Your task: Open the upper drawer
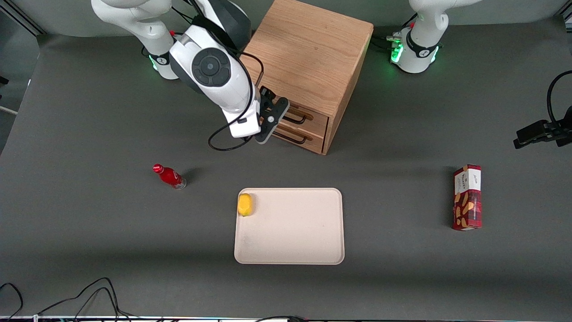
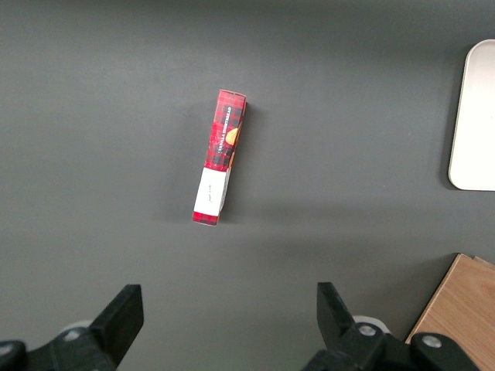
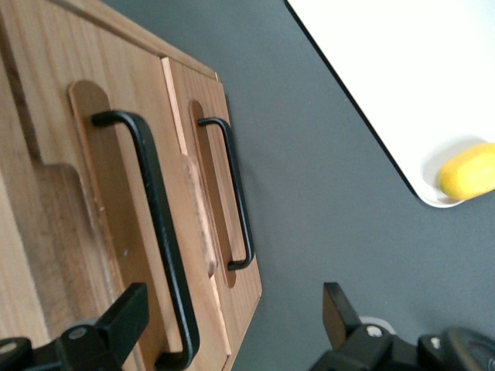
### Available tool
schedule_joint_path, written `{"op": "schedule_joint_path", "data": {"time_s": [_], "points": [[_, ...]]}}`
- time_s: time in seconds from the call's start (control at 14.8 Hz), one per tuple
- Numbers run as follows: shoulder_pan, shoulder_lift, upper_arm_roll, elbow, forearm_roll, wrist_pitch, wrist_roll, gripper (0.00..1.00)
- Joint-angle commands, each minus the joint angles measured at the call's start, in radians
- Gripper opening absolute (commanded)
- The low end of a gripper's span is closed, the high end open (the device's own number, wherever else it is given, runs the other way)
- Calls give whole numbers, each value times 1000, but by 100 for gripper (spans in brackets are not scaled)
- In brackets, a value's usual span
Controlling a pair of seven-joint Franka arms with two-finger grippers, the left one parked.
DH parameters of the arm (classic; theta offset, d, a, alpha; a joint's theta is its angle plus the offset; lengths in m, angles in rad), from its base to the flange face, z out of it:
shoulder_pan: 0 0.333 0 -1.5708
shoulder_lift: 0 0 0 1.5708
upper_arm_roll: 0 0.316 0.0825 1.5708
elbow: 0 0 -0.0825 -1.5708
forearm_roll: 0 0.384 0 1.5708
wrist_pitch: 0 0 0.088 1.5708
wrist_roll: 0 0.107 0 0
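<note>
Here we had the gripper [image 3: 232,325], fingers spread w/ nothing held, above and in front of the upper drawer [image 3: 116,232], its handle [image 3: 158,232] bar not yet between them, upper-center of front view.

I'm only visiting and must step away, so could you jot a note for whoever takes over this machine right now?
Gripper: jaws open, holding nothing, above and in front of the cabinet's drawers.
Upper drawer: shut, its black handle not yet gripped.
Lower drawer: shut too; leave it.
Not done yet: the approach.
Left: close the jaws on the upper handle and pull the drawer out.
</note>
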Motion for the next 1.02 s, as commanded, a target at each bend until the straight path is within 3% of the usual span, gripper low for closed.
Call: {"op": "schedule_joint_path", "data": {"time_s": [0.0,0.95], "points": [[51,57,-7,75,-23,-12,-8,100],[68,78,-10,48,-67,42,-7,100]]}}
